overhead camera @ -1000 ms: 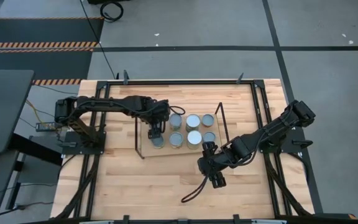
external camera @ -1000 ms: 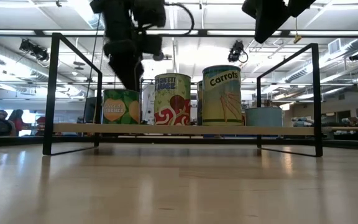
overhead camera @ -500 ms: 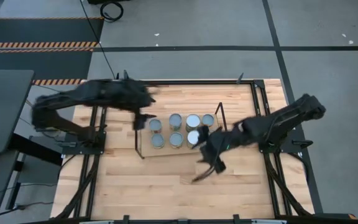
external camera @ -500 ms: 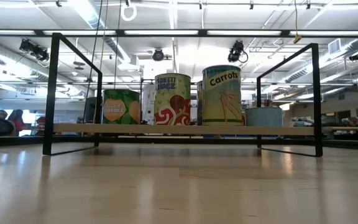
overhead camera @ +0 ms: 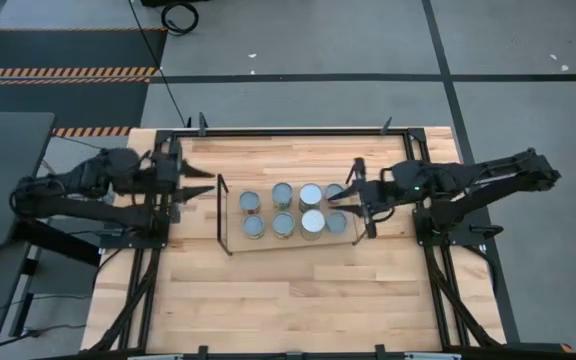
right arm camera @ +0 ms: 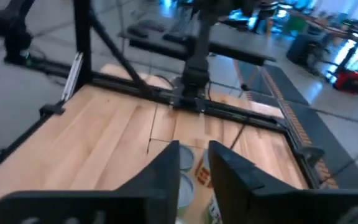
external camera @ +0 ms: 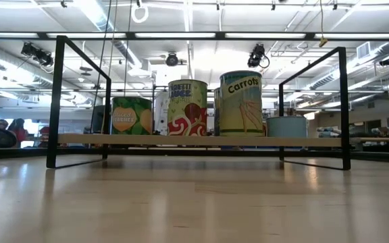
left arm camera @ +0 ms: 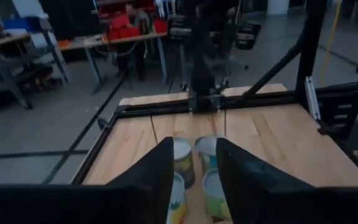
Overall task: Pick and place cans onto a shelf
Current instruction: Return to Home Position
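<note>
Several cans (overhead camera: 284,225) stand on their bases in two rows on the shelf (overhead camera: 231,228), a low wooden board between black wire end frames. The low view shows their labels, one reading "Carrots" (external camera: 241,103). My left gripper (overhead camera: 208,181) hangs raised just off the shelf's left end, pointing nearly level at it. Its fingers (left arm camera: 196,155) stand a narrow gap apart with nothing between them. My right gripper (overhead camera: 342,196) hangs raised at the shelf's right end, also nearly level. Its fingers (right arm camera: 194,155) are likewise narrowly apart and empty. Neither gripper shows in the low view.
Black rails (overhead camera: 298,131) frame the wooden table. The arm bases stand at its left (overhead camera: 128,215) and right (overhead camera: 448,225) sides. Bare wood (overhead camera: 288,290) lies between the shelf and the near edge. People sit far off in the room (left arm camera: 132,15).
Both grippers have risen. The left went from above the front-left can toward the table's left edge. The right went from the wood in front of the shelf to the shelf's right end. Both have tipped from pointing down to nearly level. The cans stayed put.
</note>
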{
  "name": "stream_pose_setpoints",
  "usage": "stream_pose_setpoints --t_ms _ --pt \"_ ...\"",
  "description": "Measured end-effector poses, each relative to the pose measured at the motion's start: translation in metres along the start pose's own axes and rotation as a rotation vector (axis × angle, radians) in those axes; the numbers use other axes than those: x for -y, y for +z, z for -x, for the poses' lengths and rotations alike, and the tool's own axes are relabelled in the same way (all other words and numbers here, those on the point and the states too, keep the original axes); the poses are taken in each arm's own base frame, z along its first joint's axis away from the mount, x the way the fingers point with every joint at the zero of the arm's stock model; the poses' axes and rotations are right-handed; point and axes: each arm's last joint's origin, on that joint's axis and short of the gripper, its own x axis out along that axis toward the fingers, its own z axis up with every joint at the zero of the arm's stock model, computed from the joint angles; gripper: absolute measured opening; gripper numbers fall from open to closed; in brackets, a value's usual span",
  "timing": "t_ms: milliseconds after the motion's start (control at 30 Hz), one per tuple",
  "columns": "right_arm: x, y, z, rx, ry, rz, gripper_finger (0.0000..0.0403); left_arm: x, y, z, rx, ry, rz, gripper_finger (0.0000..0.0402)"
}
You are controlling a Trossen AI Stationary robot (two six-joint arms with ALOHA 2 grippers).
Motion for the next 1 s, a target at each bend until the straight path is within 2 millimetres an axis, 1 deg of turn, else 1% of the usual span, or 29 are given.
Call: stream_pose_setpoints --t_ms 100,200,300,367,567,667,767,800,833,900,1000 --pt "-0.001 -0.023 0.016 0.007 -0.068 -0.085 0.0058 0.003 -0.03 0.009 0.076 0.005 0.021 0.0115" --pt "-0.001 -0.041 0.031 0.027 -0.125 -0.133 0.0035 0.006 -0.059 0.014 0.134 0.016 0.038 0.0108" --pt "-0.004 -0.057 0.041 0.071 -0.126 -0.155 0.0018 0.008 -0.084 0.017 0.138 0.044 0.053 0.0106" --pt "-0.006 -0.066 0.046 0.111 -0.102 -0.16 0.0011 0.009 -0.097 0.018 0.136 0.059 0.078 0.0105" --pt "-0.012 -0.099 0.062 0.197 -0.087 -0.187 0.0006 0.012 -0.129 0.026 0.177 0.06 0.114 0.0105" --pt "-0.016 -0.11 0.076 0.213 -0.064 -0.229 0.0009 0.014 -0.141 0.031 0.217 0.051 0.164 0.0105" --pt "-0.017 -0.116 0.095 0.251 -0.068 -0.234 0.001 0.015 -0.146 0.029 0.165 0.035 0.163 0.0105" --pt "-0.016 -0.118 0.1 0.263 -0.093 -0.236 0.0009 0.015 -0.145 0.027 0.176 0.037 0.162 0.0105" --pt "-0.016 -0.122 0.105 0.275 -0.116 -0.23 0.0009 0.016 -0.149 0.025 0.185 0.046 0.164 0.0105" --pt "-0.019 -0.134 0.107 0.296 -0.122 -0.22 0.0009 0.019 -0.163 0.017 0.183 0.053 0.165 0.0105" --pt "-0.024 -0.154 0.107 0.334 -0.103 -0.229 0.0009 0.024 -0.18 0.005 0.25 0.04 0.151 0.0105"
